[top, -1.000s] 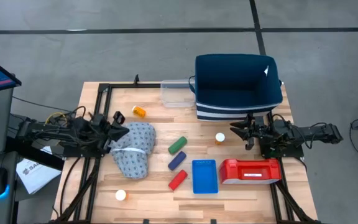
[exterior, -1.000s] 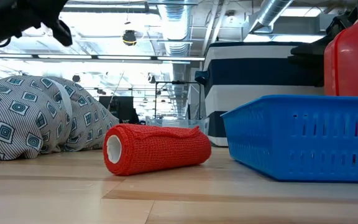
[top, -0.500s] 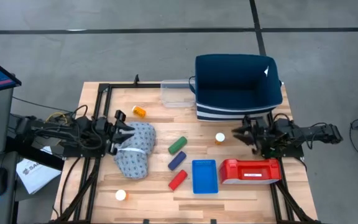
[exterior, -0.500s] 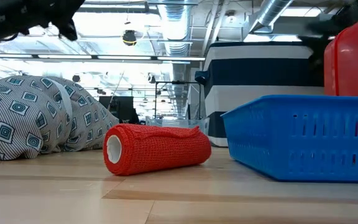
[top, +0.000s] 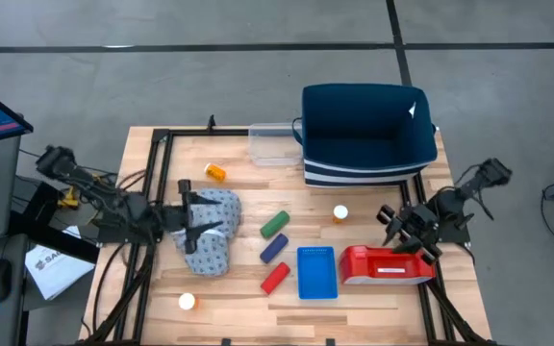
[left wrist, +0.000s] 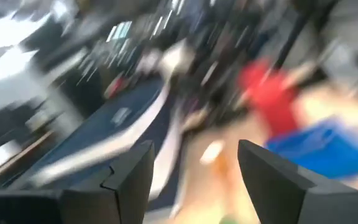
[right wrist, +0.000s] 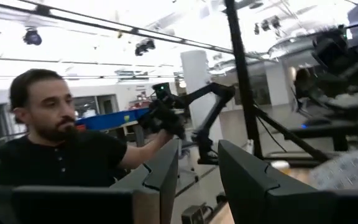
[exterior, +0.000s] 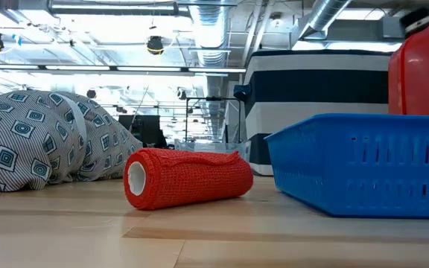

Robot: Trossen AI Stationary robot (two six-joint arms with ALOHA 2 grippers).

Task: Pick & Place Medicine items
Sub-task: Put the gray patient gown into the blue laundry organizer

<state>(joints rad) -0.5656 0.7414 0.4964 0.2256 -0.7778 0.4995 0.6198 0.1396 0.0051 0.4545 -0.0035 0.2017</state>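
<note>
Left gripper [top: 200, 219] parted, empty, over patterned pouch [top: 210, 252]; right gripper [top: 399, 228] parted, empty.

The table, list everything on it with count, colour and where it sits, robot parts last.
Pill bottles: 3, orange with white caps; back left, centre right, front left.
Rolls: 3; green, blue, red; centre.
Cloth: 1, patterned grey; left.
Tray: 1, blue; front centre.
Case: 1, red; front right.
Bin: 1, navy; back right.
Clear box: 1; back centre.
Person: 1, black shirt; beyond the table.
Left end effector: open, over cloth.
Right end effector: empty, above case.
</note>
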